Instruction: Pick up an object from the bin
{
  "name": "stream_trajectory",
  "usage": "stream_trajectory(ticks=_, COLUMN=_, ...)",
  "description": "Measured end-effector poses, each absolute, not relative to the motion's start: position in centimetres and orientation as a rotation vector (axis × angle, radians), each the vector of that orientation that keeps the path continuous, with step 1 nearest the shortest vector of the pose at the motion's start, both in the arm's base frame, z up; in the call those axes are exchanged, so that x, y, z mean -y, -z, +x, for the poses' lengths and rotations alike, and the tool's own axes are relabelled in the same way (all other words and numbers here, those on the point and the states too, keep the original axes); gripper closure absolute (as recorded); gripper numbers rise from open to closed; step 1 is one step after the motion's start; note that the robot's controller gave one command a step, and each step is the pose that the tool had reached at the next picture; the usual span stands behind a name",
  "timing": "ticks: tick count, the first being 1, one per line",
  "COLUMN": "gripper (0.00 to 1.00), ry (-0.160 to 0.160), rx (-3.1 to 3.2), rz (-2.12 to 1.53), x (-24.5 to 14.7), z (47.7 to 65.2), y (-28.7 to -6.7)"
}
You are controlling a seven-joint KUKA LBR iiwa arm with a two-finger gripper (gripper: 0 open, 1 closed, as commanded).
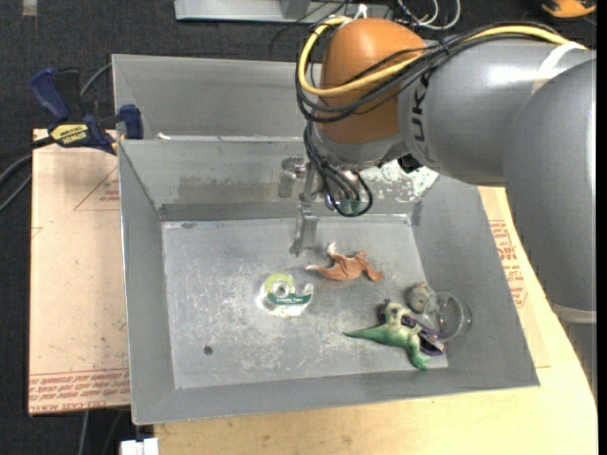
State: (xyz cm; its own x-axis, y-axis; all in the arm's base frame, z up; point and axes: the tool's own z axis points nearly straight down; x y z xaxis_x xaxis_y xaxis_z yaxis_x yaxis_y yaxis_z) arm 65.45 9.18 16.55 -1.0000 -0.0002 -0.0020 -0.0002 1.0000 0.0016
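My gripper (303,240) hangs near the back of the bin floor, its one visible finger pointing down. Just right of it and slightly nearer lies a small orange-brown toy animal (346,266), apart from the fingertip. A white and green tape dispenser (286,295) lies on the floor a little in front of the gripper. Nothing shows between the fingers.
A green toy dinosaur (398,337) lies at the front right of the bin, beside a small heap with a clear round piece (446,317) and a grey lump (418,297). The orange cover and cables sit above the gripper.
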Motion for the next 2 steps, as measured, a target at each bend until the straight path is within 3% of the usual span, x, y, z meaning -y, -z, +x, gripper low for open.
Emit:
stream_trajectory(ticks=1, gripper=0.0, ry=-0.004, rx=-3.128, rz=-0.311, x=-9.9, z=58.1, y=-7.4)
stream_trajectory(ticks=2, gripper=0.0, ry=-0.004, rx=-3.116, rz=-0.322, x=-9.9, z=59.1, y=-11.3)
